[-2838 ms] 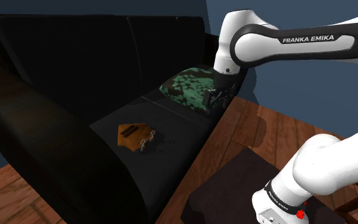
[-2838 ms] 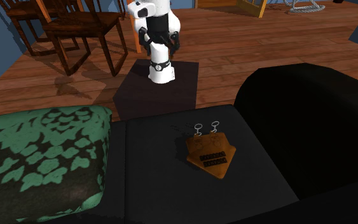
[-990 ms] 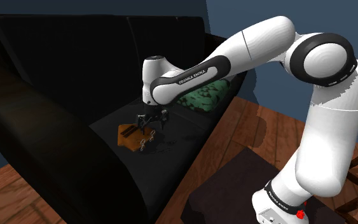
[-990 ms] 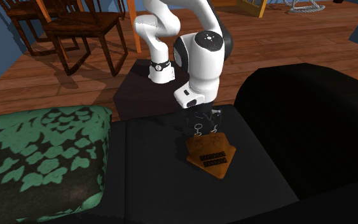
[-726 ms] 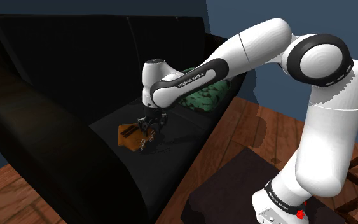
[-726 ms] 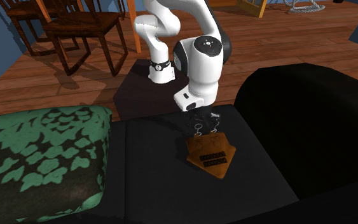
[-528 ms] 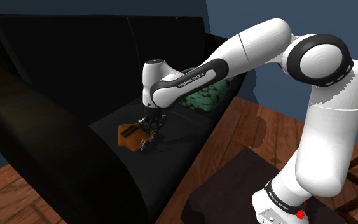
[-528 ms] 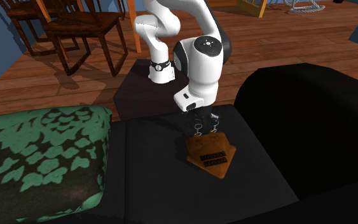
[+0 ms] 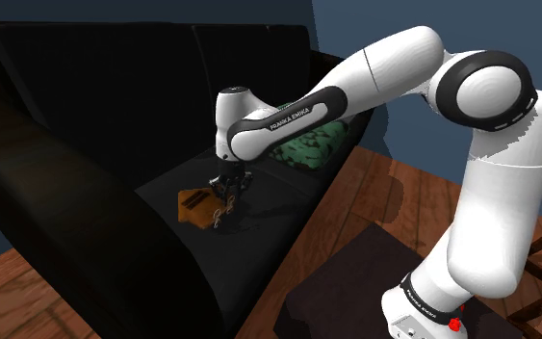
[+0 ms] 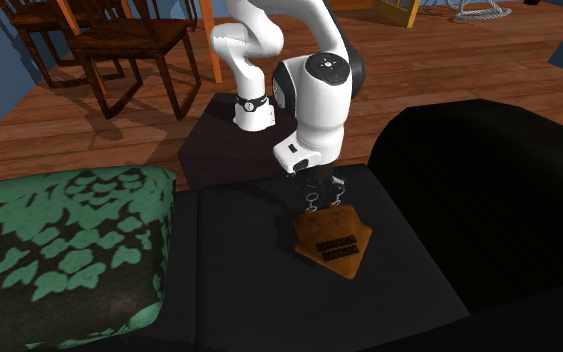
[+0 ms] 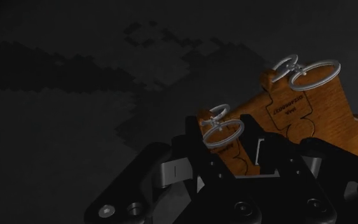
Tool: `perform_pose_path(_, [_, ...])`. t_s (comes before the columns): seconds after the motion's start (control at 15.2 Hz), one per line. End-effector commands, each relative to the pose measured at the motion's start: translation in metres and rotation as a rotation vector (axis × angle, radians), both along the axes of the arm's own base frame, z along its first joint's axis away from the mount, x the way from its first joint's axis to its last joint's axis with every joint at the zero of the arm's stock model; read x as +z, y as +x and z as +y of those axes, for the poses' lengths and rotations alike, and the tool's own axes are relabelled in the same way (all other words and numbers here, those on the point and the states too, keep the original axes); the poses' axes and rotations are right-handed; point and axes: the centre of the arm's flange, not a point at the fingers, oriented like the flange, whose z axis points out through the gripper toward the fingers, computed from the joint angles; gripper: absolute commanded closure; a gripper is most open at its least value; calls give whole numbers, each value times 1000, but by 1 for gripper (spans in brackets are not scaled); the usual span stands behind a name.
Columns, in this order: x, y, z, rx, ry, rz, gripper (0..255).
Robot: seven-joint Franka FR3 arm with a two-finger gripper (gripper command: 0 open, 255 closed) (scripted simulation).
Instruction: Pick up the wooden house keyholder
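The wooden house keyholder [image 10: 334,243] lies on the black sofa seat [image 10: 229,270], an orange-brown house-shaped plaque with dark slots and two metal key rings [image 11: 223,130] at its near end. My gripper [image 10: 314,197] points down over that ringed end. In the wrist view the gripper [image 11: 238,149] is shut on the keyholder [image 11: 311,118], its black fingers [image 11: 193,137] clasping one tab beside a ring. From the shoulder view the gripper [image 9: 226,195] sits at the right edge of the keyholder [image 9: 197,205], whose far part rests on the seat.
A green patterned cushion [image 10: 59,240] lies on the seat, behind the arm in the shoulder view [image 9: 307,144]. The sofa's high black arm [image 10: 489,170] rises close beside the keyholder. Wooden chairs [image 10: 119,50] stand on the plank floor beyond the stand [image 10: 239,140].
The fingers, apart over the key rings a second ago, have dropped slightly and come together on the keyholder's ringed end. The arm has hardly moved since.
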Motion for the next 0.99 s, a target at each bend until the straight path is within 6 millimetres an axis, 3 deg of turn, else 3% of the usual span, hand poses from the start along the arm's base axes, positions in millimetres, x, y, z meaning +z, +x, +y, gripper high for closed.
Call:
perform_pose_path(0.0, [9,-1,0,0,0,0,255])
perform_pose_path(0.79, [72,-1,0,0,0,0,255])
perform_pose_path(0.92, [73,-1,0,0,0,0,255])
